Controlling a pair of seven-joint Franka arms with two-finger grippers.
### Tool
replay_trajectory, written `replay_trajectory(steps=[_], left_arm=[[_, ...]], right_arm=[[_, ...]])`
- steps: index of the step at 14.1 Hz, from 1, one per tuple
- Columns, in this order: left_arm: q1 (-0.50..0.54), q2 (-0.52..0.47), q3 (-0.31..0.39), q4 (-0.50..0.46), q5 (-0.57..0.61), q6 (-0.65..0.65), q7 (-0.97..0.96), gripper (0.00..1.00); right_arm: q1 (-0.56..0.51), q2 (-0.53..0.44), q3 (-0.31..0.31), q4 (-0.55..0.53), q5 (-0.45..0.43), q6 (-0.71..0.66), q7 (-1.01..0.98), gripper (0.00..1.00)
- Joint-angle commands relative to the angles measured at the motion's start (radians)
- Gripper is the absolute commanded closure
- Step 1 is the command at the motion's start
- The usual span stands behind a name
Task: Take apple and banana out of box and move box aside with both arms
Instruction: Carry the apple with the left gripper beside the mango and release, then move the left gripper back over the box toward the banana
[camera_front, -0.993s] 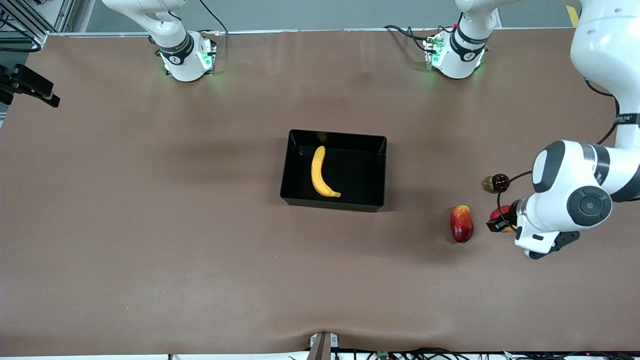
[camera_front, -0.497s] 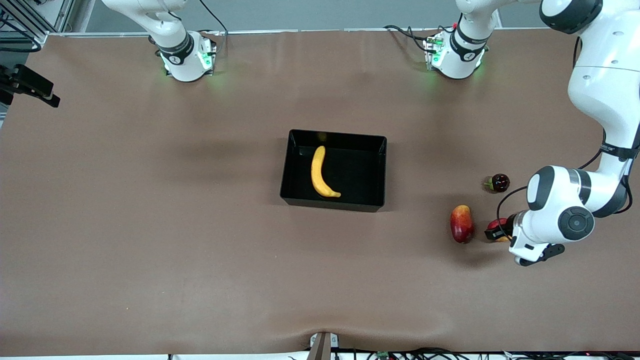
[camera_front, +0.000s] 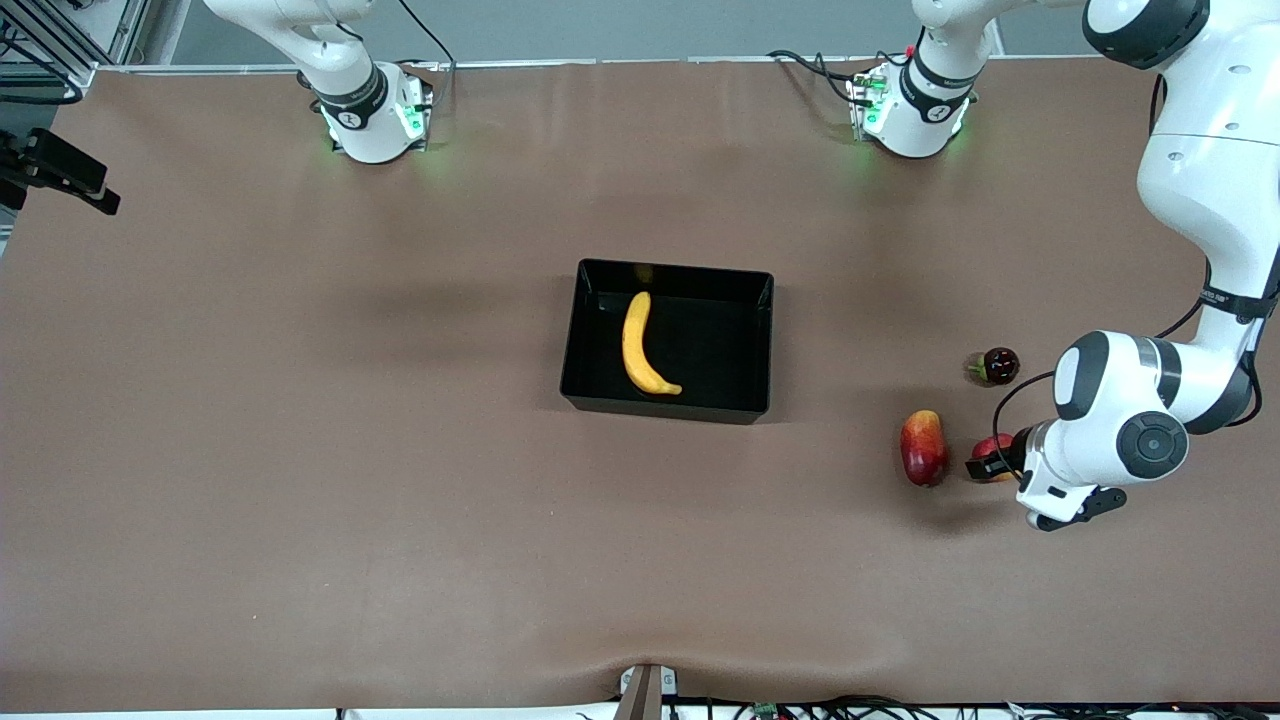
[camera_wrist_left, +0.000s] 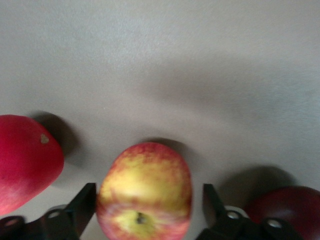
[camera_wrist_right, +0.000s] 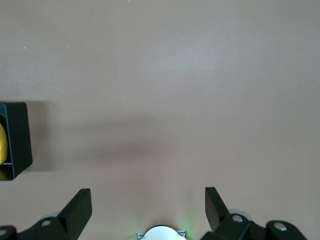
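The black box (camera_front: 720, 350) stands mid-table with the yellow banana (camera_front: 640, 345) lying in it. The small red and yellow apple (camera_front: 992, 446) sits on the table toward the left arm's end. My left gripper (camera_front: 990, 462) is down around it. In the left wrist view the apple (camera_wrist_left: 145, 192) lies between the open fingers (camera_wrist_left: 85, 205), which are not clamped on it. My right gripper (camera_wrist_right: 148, 200) is open and empty, waiting above the table near its own base, at the left edge of the front view. Its wrist view shows a corner of the box (camera_wrist_right: 17, 140).
An oval red and yellow fruit (camera_front: 923, 447) lies beside the apple, toward the box; it also shows in the left wrist view (camera_wrist_left: 25, 160). A dark red round fruit (camera_front: 998, 366) lies farther from the front camera than the apple. The right arm's base (camera_front: 370, 115) stands at the table's edge.
My left gripper has come down and shifted slightly, its fingers now around the apple. The box, banana and other fruits have not moved.
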Motion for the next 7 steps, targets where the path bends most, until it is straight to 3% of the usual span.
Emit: replay_trajectory(steps=[1, 3, 7], left_arm=[[0.011, -0.096, -0.049, -0.02, 0.007, -0.097, 0.0, 0.0], [0.012, -0.172, -0.094, -0.02, 0.004, -0.191, 0.0, 0.0], [0.0, -0.266, -0.27, -0.015, -0.097, -0.352, -0.087, 0.0]], right_arm=[[0.005, 0.0, -0.006, 0.008, 0.014, -0.007, -0.004, 0.0], [0.005, 0.0, -0.006, 0.007, 0.014, -0.007, -0.004, 0.0], [0.006, 0.0, -0.006, 0.008, 0.014, -0.007, -0.004, 0.0]])
